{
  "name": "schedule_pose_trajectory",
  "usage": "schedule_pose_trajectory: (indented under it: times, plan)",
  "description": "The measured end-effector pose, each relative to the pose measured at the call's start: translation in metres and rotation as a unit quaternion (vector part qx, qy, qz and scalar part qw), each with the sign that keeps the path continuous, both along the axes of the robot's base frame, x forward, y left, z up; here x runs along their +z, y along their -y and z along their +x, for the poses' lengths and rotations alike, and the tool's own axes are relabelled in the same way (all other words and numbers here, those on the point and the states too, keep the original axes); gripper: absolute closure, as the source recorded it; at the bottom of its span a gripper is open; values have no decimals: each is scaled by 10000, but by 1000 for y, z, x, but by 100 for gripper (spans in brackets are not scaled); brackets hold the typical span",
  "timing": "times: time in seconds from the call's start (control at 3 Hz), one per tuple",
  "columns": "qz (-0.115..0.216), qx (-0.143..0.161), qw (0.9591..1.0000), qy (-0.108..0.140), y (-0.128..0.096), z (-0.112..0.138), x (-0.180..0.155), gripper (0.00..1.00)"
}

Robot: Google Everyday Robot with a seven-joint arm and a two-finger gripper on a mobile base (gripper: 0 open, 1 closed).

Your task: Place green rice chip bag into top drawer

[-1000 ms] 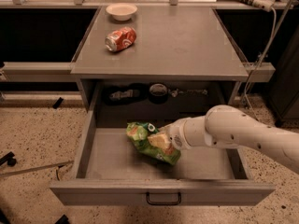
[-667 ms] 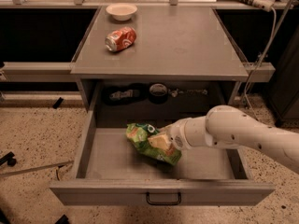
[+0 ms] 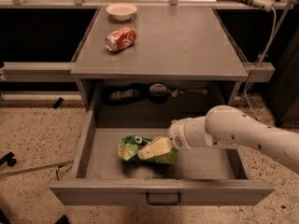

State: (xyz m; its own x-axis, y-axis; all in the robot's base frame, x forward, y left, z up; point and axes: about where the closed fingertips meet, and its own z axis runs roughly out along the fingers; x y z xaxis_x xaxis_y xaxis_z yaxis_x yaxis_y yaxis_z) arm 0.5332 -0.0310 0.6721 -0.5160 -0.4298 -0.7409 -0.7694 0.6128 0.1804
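The green rice chip bag (image 3: 127, 147) is inside the open top drawer (image 3: 112, 192), left of the drawer's middle and low over its floor. My gripper (image 3: 155, 149) reaches in from the right on the white arm (image 3: 233, 129). Its tan fingers (image 3: 159, 146) are open over the right part of the bag. The drawer is pulled far out and its dark pull handle (image 3: 163, 199) faces the front.
A crushed red soda can (image 3: 120, 38) and a white bowl (image 3: 121, 10) sit on the grey cabinet top (image 3: 187, 41). Dark items (image 3: 159, 92) lie on the shelf behind the drawer. A cable (image 3: 261, 55) hangs at the right, over speckled floor (image 3: 32, 134).
The gripper has opened and the bag has sunk slightly lower and to the left in the drawer. The arm has barely moved.
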Motion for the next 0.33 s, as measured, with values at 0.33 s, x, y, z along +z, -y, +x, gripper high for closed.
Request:
schedule_pose_trajectory:
  times: [0.33]
  plan:
    - [0,0,10000,0,0,0,0,0]
